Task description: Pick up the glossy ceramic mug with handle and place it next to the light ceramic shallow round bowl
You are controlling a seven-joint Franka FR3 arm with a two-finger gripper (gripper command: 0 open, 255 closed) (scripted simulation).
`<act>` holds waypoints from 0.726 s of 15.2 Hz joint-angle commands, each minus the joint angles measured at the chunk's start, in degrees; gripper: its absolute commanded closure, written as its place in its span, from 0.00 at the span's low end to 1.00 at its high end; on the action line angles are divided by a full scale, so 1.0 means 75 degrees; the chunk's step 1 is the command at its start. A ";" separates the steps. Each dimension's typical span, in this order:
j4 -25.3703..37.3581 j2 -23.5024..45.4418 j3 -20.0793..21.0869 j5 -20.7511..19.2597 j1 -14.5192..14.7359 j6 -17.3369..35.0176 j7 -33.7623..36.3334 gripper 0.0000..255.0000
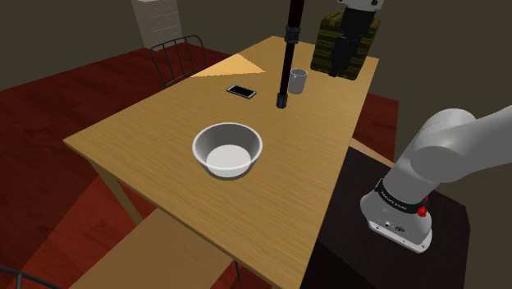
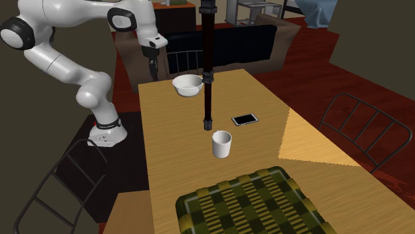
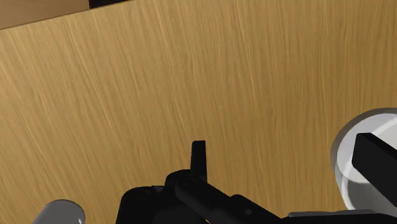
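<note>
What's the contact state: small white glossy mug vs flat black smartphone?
Apart. The second exterior view shows bare wooden table between the white mug and the black smartphone.

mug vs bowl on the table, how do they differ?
The bowl is wide and shallow; the mug is narrow and tall. The bowl sits on its own; the mug stands beside the black pole, near the phone. Both are pale and upright on the wooden table.
</note>
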 commanded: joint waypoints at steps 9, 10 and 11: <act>0.0610 0.1853 -0.0875 -0.0330 -0.0261 0.1309 -0.0879 0.00; 0.0728 0.2104 -0.0981 -0.0338 -0.0281 0.1451 -0.0990 0.00; 0.0856 0.2359 -0.1087 -0.0338 -0.0299 0.1587 -0.1103 0.00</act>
